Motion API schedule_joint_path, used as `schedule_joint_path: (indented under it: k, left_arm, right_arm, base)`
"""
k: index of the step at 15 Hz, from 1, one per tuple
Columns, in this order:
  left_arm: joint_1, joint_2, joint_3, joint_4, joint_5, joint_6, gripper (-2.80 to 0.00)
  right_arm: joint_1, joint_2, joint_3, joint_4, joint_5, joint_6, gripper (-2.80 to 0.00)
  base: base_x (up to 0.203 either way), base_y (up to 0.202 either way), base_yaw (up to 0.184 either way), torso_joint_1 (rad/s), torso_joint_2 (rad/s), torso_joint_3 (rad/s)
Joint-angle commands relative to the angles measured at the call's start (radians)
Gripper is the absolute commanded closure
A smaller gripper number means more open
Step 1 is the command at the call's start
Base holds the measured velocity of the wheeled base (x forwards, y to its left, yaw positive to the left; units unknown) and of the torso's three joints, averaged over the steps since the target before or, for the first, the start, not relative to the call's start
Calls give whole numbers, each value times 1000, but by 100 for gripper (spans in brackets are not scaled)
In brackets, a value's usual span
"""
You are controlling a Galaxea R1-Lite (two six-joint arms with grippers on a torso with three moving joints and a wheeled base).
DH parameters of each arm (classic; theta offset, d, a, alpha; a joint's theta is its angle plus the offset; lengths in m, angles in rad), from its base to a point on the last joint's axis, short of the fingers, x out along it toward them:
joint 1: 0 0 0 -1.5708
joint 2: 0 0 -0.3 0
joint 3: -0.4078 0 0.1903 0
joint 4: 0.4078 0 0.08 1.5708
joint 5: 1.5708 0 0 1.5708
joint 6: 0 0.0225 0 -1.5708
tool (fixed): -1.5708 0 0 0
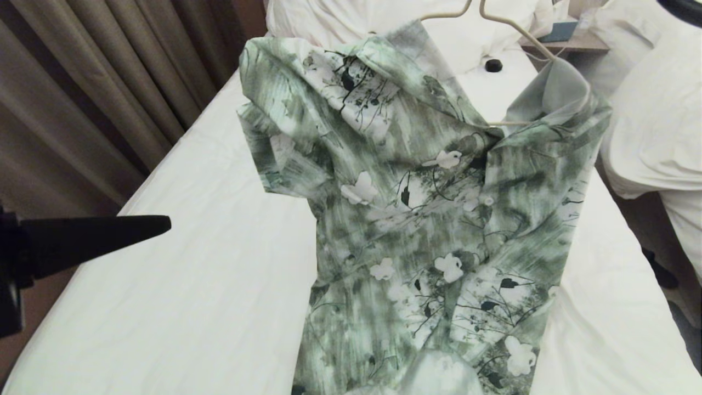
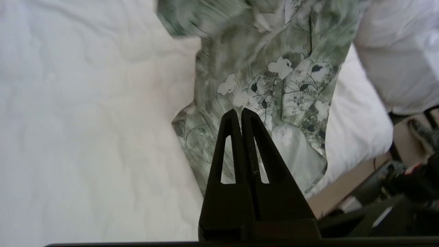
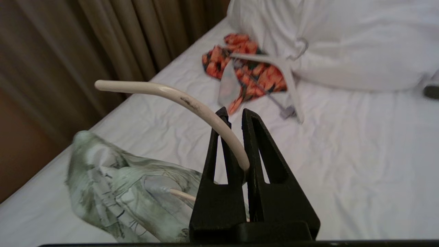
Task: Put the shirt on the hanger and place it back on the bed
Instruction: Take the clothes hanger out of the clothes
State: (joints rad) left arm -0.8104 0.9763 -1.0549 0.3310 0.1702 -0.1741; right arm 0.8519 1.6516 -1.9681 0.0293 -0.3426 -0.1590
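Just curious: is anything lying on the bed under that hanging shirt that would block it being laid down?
Nothing visible. The sheet of the bed around the shirt is bare; the orange garment lies farther up near the pillow.

One shirt, two hangers, cream and white, one orange garment, two beds, near and far, one pillow, two grippers, left and right, curtains

The short-sleeved button-up shirt is green and white, printed with white flowers and dark twigs. The thin wire hanger is cream. The bed sheet is plain white. A crumpled garment shows orange and black. The curtain is brown-beige.
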Motion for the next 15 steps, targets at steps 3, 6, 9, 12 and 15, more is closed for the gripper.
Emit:
schedule_joint_path:
  k: [3,6,9,12,15]
  left_arm:
    - [-16,137,19,-181,3,0,0]
    - [-22,248,27,-327,3,-4,0]
    - [-37,369,41,-511,35,-6,0]
    - [-78,460,34,-670,111,-5,0]
    - [-100,475,-20,-679,173,-22,0]
  right_arm:
    - [-11,17,-2,-31,-9,-16,0]
    - [-53,36,-2,-121,-9,-23,0]
    - [-83,55,-3,-150,-7,-31,0]
    - [-111,73,-3,-181,-5,-35,0]
    - [-109,76,-2,-183,1,-27,0]
  base:
    - [0,0,0,0,0,0]
    - [0,0,0,0,0,0]
    - [0,0,0,0,0,0]
    - [0,0,0,0,0,0]
    - [0,0,0,0,0,0]
